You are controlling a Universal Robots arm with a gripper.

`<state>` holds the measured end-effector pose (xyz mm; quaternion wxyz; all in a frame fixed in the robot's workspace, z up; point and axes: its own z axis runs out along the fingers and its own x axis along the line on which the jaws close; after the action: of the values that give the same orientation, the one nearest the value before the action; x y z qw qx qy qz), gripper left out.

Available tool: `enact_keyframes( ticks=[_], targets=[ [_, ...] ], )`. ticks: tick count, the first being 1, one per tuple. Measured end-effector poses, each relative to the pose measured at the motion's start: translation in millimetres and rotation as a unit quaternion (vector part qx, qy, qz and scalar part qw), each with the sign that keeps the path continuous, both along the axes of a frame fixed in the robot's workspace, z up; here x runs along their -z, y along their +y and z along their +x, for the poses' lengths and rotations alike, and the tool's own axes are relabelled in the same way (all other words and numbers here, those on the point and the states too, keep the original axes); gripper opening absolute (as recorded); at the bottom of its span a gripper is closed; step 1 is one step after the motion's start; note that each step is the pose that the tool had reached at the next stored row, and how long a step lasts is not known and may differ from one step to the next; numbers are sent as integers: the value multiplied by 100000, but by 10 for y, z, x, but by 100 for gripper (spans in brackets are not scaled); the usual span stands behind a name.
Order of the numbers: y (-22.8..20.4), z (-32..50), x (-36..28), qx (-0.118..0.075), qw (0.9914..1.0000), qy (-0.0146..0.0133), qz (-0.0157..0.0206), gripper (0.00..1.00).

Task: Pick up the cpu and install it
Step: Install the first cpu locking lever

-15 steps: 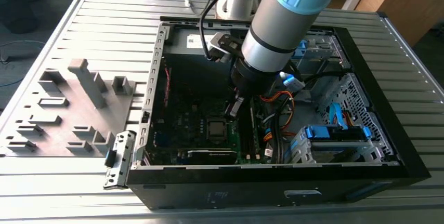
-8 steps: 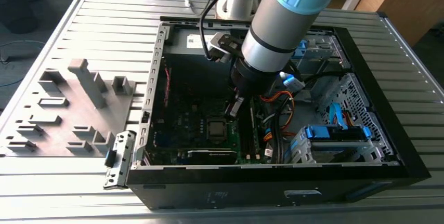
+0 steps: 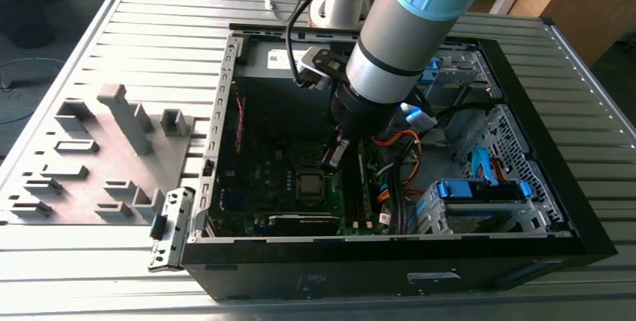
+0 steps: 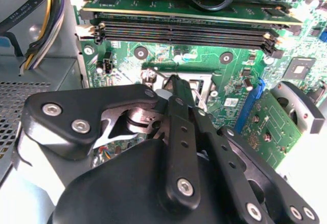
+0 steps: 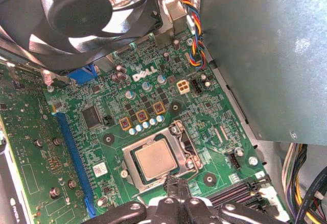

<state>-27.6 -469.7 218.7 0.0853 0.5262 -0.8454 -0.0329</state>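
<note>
In the exterior view the arm reaches down into the open case (image 3: 214, 209) on the desk (image 3: 149, 38). The gripper (image 3: 335, 159) hangs just above the board (image 3: 264, 179), near the middle of the case. The cpu (image 3: 311, 184) lies in its socket, toward the case's near wall, just beside the fingertips.

In the second wrist view the gripper (image 4: 176, 89) points at the socket (image 4: 202, 83), below the RAM slots (image 4: 184, 30). Its fingers (image 4: 180, 132) look drawn together into one narrow tip with nothing between them.

In the first wrist view the cpu (image 5: 156, 160) sits flat inside the socket frame (image 5: 127, 157), silver top up. The gripper (image 5: 176, 185) tip stands at the frame's edge, beside the chip and not on it. The fan (image 5: 76, 15) looms at the board's far end.

By my judgement the chip is already seated, and the step in hand is the install itself. A next move calls for care at the frame and a light, square touch, so the chip is not shifted.
</note>
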Motion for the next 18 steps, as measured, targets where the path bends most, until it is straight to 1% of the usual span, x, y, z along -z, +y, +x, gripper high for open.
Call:
enact_keyframes(
  ticks=[18],
  targets=[
    [0, 0, 0, -1, 100000, 1, -29, 11]
  ],
)
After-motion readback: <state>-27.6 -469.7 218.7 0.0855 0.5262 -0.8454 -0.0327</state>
